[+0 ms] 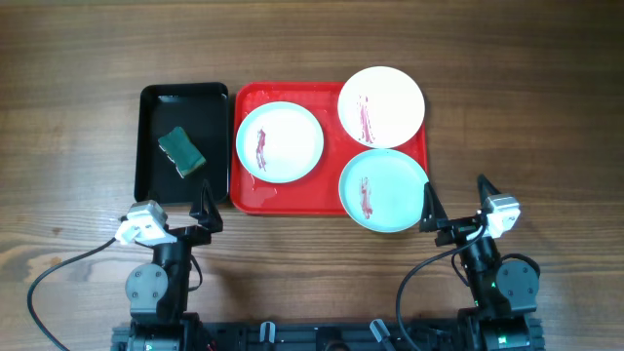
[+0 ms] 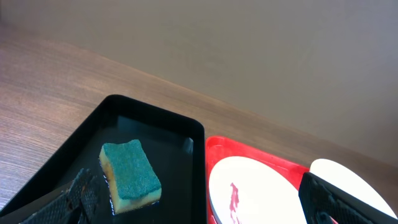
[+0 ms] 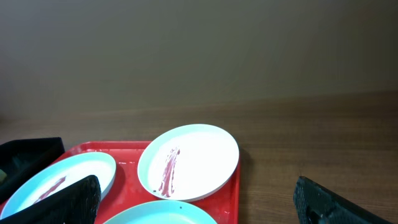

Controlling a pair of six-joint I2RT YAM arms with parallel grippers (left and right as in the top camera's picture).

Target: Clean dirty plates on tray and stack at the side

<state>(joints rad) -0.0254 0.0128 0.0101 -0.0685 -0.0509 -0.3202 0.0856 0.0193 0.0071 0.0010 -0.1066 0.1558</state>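
Wooden table [image 1: 78, 58], three sauce-streaked plates [image 1: 280, 142] on red tray [image 1: 292, 198]

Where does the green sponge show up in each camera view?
Overhead: the sponge lies in the black tray, left of centre.
Left wrist: lower left, in the same black tray.
Right wrist: just a sliver at the left edge, in the black tray.
Shared landmark: the red tray, visible in all three views.

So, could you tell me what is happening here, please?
Nothing is being handled yet. The left claw and right claw hang open and empty. On the red tray sit the white plate, the left mint-blue plate and the near mint-blue plate, all streaked with red sauce. A green sponge lies in the black tray.
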